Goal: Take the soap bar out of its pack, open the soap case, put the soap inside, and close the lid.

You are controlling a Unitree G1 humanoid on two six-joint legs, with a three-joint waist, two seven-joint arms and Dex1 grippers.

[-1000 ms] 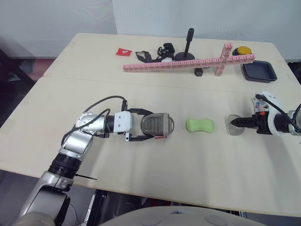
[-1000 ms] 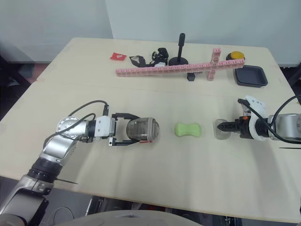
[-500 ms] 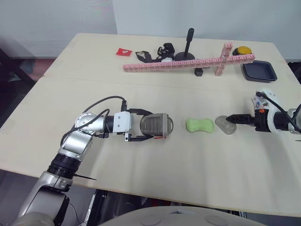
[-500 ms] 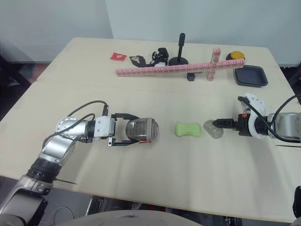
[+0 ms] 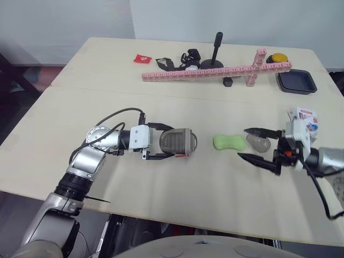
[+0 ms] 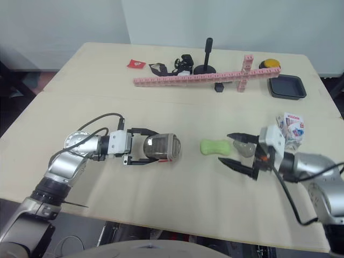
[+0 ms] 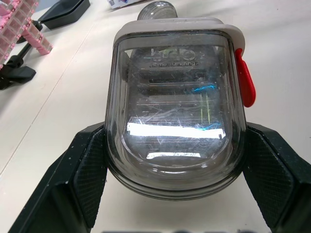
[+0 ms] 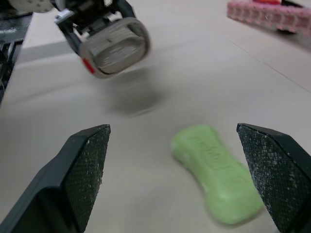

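Observation:
The green soap bar (image 5: 229, 142) lies bare on the table, seen close in the right wrist view as the soap bar (image 8: 218, 177). To its left my left gripper (image 5: 169, 143) is shut on the grey translucent soap case (image 5: 178, 143), lid closed, with its red latch (image 7: 244, 82) on one side. On the soap's right my right gripper (image 5: 243, 143) stands open, its fingertips level with the soap's right end and nothing in its grasp. A clear rounded plastic piece (image 5: 259, 143) lies between its fingers. The white printed soap pack (image 5: 307, 118) sits behind that wrist.
Along the far side are a pink block beam (image 5: 215, 72), a black tray (image 5: 295, 81), a yellow button (image 5: 278, 57), a black stand (image 5: 214, 54), black straps (image 5: 183, 59) and a small red packet (image 5: 142, 58). The near table edge lies just behind both arms.
My right gripper has carried the clear piece left to the soap, then opened and let it go. The left gripper and the case have stayed put.

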